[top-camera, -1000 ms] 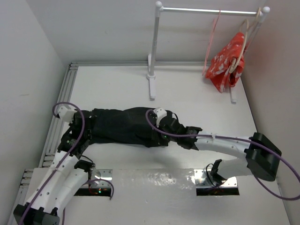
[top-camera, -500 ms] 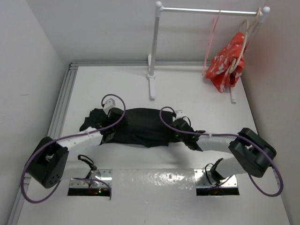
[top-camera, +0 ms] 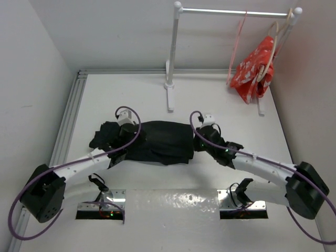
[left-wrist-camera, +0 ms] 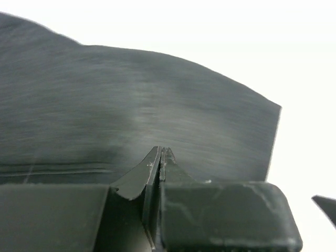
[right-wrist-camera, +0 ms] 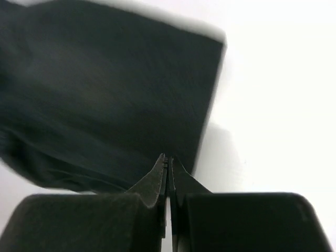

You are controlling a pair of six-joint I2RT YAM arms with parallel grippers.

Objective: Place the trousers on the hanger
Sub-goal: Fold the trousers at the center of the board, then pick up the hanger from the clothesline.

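Lying folded, soft black trousers (top-camera: 157,142) aren't hung yet; thin pink wire hanger (top-camera: 237,44) hangs far beyond them; left gripper (left-wrist-camera: 160,152) and right gripper (right-wrist-camera: 167,158) jaws closed.

Both wrist views blur the trousers (left-wrist-camera: 131,105) and cut them at the left edge (waist and legs indistinguishable), and at the top view's upper right the hook of the hanger (top-camera: 237,47) is too small to trace.

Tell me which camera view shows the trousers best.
Top external: it shows the trousers whole, a folded dark strip on the white table. Each wrist view catches only a close, blurred patch of the black fabric and one edge of it.
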